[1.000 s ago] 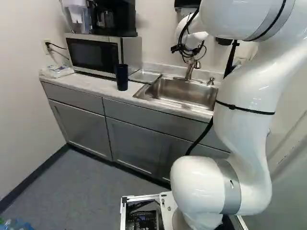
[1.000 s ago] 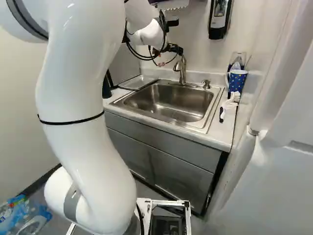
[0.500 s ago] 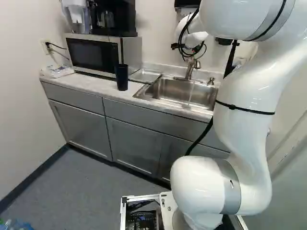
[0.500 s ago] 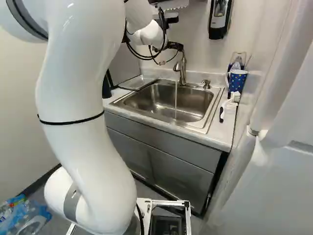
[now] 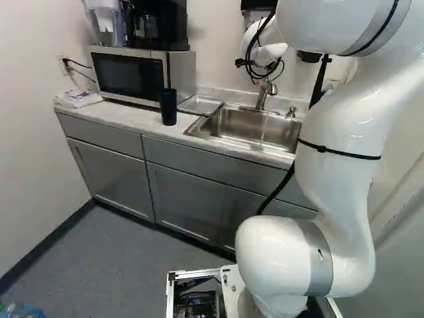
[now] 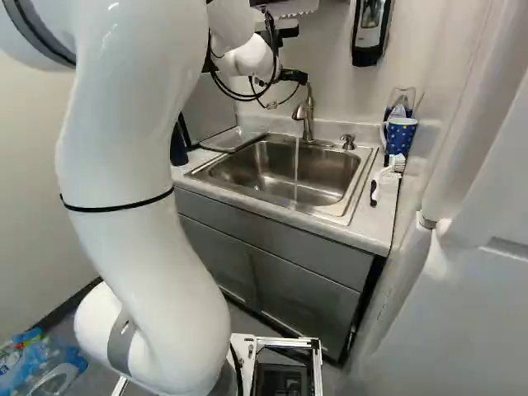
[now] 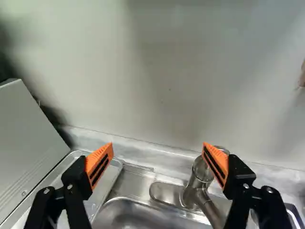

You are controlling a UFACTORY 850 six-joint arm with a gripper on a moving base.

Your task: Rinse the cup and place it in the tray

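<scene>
Gripper (image 6: 297, 77), one: two fingers, orange pads, spread wide apart, nothing held between them; upper middle of the right base view, close to the faucet. In the wrist view one finger overlaps the faucet's upper part; whether they touch cannot be told.

Cups, two, both on the counter (image 5: 142, 122). First: dark tumbler (image 5: 169, 108), upright, upper middle of the left base view, in front of the microwave's right end and beside the tray, outside it. Second: blue dotted mug (image 6: 400, 138), upright, with handle, upper right of the right base view. Which one the task means cannot be told.

Tray (image 5: 199, 105), one: metal, shallow, between microwave and sink.

Sink (image 6: 322, 172), one: single steel basin, centre of the right base view.

Faucet (image 6: 308, 120), one, at the sink's rear rim; one thin stream of water (image 6: 297, 161) falling into the basin.

Soap pump (image 6: 348, 142), one, right of the faucet.

Brush (image 6: 386, 176), one: white bristles, lying in front of the mug.

Microwave (image 5: 128, 74), one, upper left of the left base view; on top, one coffee maker (image 5: 162, 30) and one pitcher (image 5: 109, 25).

Wall dispenser (image 6: 369, 31), one, upper right of the right base view.

Wrapped bottles (image 6: 37, 365), lower left of the right base view; count unclear.
</scene>
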